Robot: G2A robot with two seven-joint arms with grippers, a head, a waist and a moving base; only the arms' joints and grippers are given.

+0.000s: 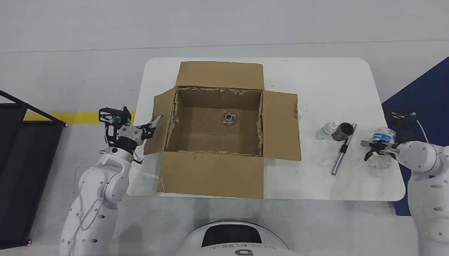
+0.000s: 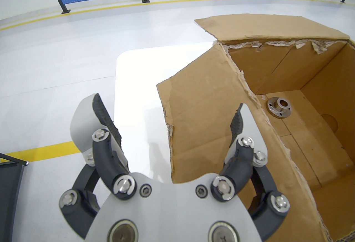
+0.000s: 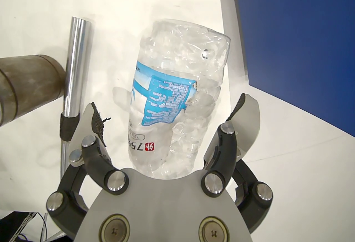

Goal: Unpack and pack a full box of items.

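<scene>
Right pincer (image 3: 170,106) gapes wide, astride the bottle (image 3: 177,74) without gripping it, the bottle's long axis along its reach; box (image 1: 280,126) lies at 9 o'clock.

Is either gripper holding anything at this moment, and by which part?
Nothing is held. The left gripper is open beside the box; the right gripper is open astride the plastic bottle, fingertips clear of its sides.
</scene>
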